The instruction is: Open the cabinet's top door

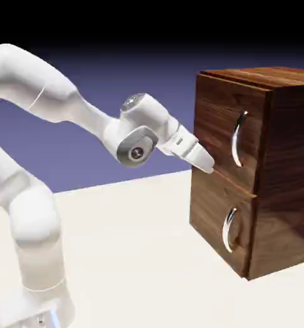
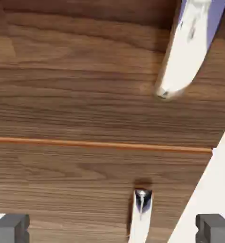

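Two doors, one above the other, make up the front of the wooden cabinet [image 1: 289,154]. The top door [image 1: 219,122] sits over the bottom door [image 1: 212,208], lying flat against the cabinet and facing the robot arm [image 1: 93,125], toward the exterior view's left. That door stands upright, and its curved silver handle [image 1: 238,138] has its long axis nearly vertical, the upper end leaning slightly to the exterior view's right. In the hand view the same handle slants from near the middle toward the upper right, while the lower handle [image 2: 141,216] runs nearly straight up and down. The gripper [image 2: 112,228] is wide open, its tips far apart at the picture's sides, and has hold of nothing
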Action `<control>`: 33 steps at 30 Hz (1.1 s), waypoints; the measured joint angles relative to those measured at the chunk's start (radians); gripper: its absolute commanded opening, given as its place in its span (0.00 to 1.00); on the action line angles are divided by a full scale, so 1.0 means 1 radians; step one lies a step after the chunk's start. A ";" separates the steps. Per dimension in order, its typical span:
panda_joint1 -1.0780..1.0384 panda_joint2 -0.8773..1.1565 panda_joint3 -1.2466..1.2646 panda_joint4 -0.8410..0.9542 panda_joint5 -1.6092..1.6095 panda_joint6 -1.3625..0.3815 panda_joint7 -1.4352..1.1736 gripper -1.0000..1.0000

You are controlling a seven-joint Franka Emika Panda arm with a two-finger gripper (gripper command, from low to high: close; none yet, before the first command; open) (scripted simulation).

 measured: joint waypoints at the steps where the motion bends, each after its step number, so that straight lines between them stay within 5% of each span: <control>1: -0.032 0.029 0.031 0.003 -0.043 -0.007 -0.022 0.50; 33: -1.053 0.944 1.014 0.115 -1.435 -0.233 -0.715 0.50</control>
